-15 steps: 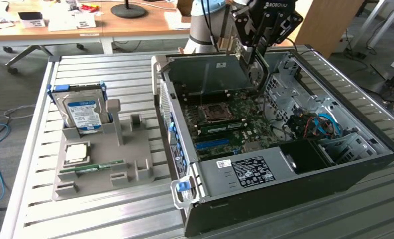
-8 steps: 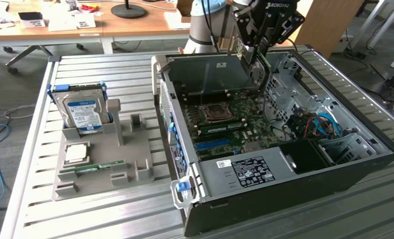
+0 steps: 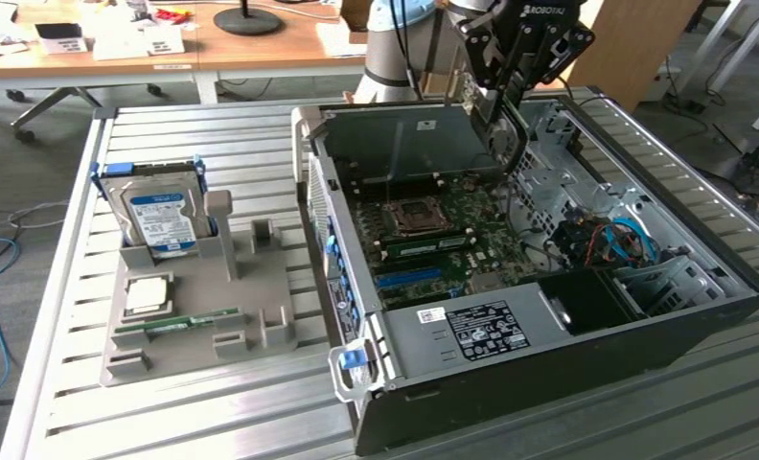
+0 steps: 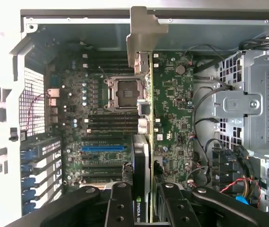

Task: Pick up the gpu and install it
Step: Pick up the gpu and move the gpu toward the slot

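The gpu (image 3: 505, 134), a thin dark card, hangs edge-down over the open computer case (image 3: 546, 383), and my gripper (image 3: 514, 91) is shut on its upper edge. In the wrist view the gpu (image 4: 146, 118) appears edge-on, its silver-grey end bracket (image 4: 141, 28) reaching toward the case's rear wall. There the black fingers (image 4: 120, 205) of my gripper (image 4: 146, 208) clamp it from both sides. The card is held above the green motherboard (image 4: 172, 94), beside the CPU socket (image 4: 124, 92) and clear of the blue slot (image 4: 102, 148).
A grey holder (image 3: 188, 307) on the slatted table at the exterior view's left carries a blue-labelled hard drive (image 3: 162, 216), a CPU (image 3: 146, 294) and a green memory stick (image 3: 175, 326). Inside the case are a metal drive cage (image 4: 247, 104), cables (image 3: 616, 240) and a power supply (image 3: 475, 331).
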You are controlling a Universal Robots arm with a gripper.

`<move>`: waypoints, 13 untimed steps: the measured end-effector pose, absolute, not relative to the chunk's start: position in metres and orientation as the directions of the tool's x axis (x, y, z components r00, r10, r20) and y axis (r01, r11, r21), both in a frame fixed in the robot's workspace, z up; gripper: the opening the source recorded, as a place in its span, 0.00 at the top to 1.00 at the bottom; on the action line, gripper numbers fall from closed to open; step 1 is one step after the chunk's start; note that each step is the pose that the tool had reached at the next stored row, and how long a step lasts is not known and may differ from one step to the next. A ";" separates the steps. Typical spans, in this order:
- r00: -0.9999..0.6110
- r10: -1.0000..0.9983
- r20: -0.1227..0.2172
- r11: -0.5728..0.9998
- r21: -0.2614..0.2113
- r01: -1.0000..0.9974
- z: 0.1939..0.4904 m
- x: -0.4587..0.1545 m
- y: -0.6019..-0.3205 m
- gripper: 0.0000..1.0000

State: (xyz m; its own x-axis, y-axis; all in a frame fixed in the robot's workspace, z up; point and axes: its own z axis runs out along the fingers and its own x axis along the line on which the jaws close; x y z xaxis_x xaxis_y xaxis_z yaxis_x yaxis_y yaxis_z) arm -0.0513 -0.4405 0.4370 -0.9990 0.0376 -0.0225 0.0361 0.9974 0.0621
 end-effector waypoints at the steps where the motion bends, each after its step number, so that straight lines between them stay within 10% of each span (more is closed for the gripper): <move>1: -0.999 0.038 -0.022 0.997 0.062 0.036 0.437 -0.049 -0.441 0.73; 13: -0.999 0.038 -0.022 0.997 0.062 0.036 0.437 -0.032 -0.441 0.73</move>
